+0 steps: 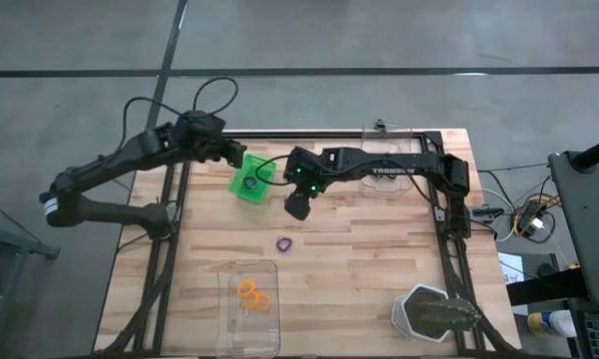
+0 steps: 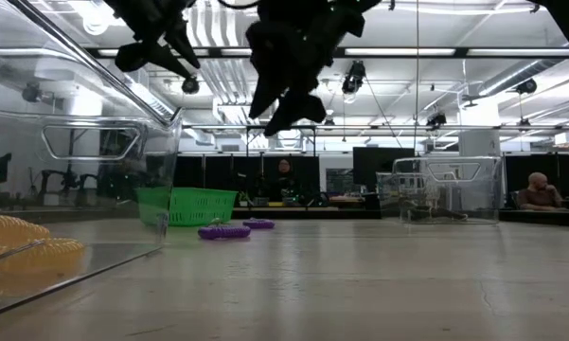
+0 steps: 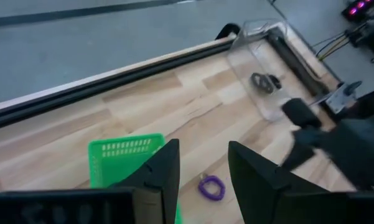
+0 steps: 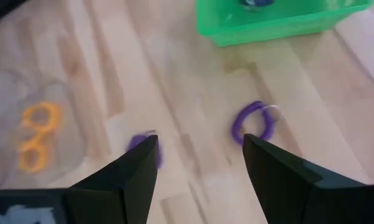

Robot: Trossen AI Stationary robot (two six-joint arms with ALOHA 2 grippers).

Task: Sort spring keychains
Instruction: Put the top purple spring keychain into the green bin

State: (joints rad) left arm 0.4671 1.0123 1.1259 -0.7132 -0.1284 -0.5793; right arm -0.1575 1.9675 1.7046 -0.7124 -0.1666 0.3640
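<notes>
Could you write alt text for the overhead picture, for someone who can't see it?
Seen from above, two dark robot arms reach over a wooden table, the right pincer open above a purple spring keychain and the left pincer open over a small green bin. Three orange keychains lie in a clear tray at the near edge.

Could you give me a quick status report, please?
Left gripper open above green bin. Right gripper open, empty, above purple keychain. Nothing blocking.
</notes>
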